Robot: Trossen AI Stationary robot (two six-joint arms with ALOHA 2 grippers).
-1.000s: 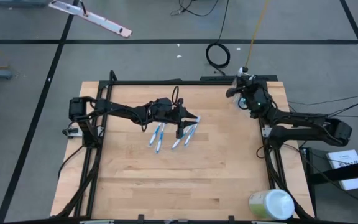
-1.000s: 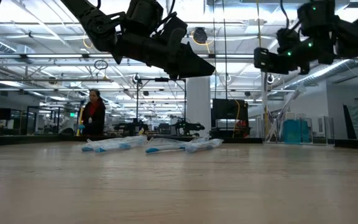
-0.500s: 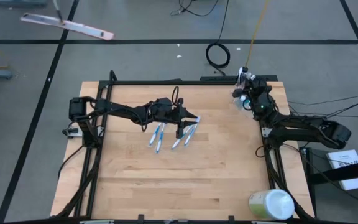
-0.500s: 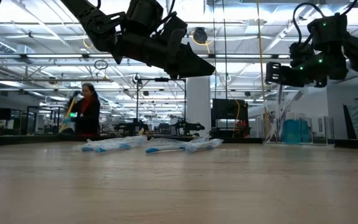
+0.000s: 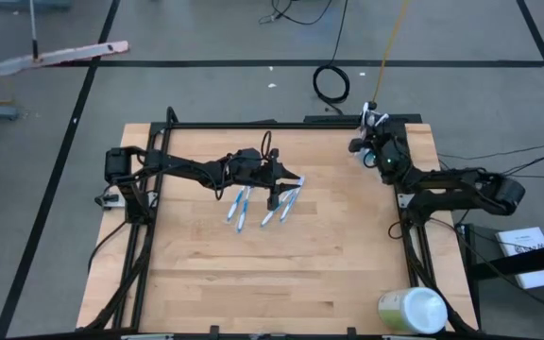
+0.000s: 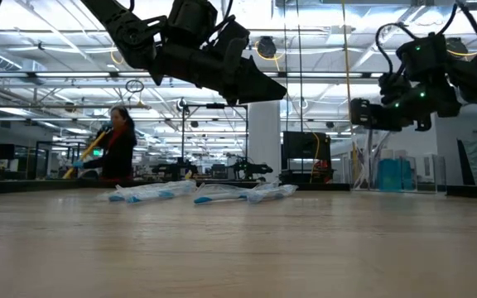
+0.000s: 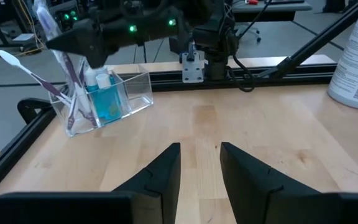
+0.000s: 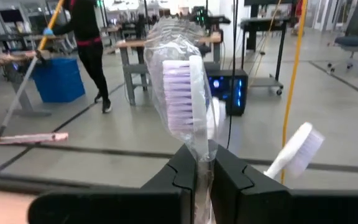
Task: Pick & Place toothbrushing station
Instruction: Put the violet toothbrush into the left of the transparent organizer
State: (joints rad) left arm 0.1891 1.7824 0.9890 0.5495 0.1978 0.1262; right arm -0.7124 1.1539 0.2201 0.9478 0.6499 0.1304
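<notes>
Up at the far right corner of the table (image 5: 253,274), right gripper (image 8: 199,163) pinched tight on a wrapped purple-bristled toothbrush (image 8: 185,99), poised over the clear holder (image 7: 107,102) (brushes and teal tubes inside). Left gripper (image 7: 199,163) hovered mid-table, fingers parted, empty, above loose wrapped toothbrushes (image 5: 261,206).

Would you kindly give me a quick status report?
Right gripper shut on wrapped toothbrush above clear holder. Left gripper open, empty, over loose toothbrushes. Nothing in the way.
</notes>
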